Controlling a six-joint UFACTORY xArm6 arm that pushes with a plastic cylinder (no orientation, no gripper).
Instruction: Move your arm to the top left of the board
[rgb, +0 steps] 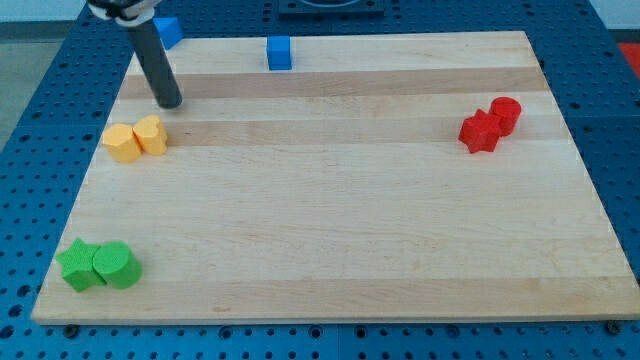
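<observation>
My tip (171, 102) rests on the wooden board (340, 200) near its top left corner. The dark rod rises from it up and to the view's left. Just below the tip sit two yellow blocks, a hexagon-like one (122, 143) and a rounder one (151, 133), touching each other. A blue block (167, 31) lies at the top left corner, partly hidden behind the rod. A blue cube (279, 52) stands at the top edge, right of the tip.
Two green blocks, a star-like one (78, 266) and a cylinder (116, 265), sit together at the bottom left. Two red blocks, a star-like one (479, 131) and a cylinder (505, 114), sit together at the right. A blue perforated table (40, 120) surrounds the board.
</observation>
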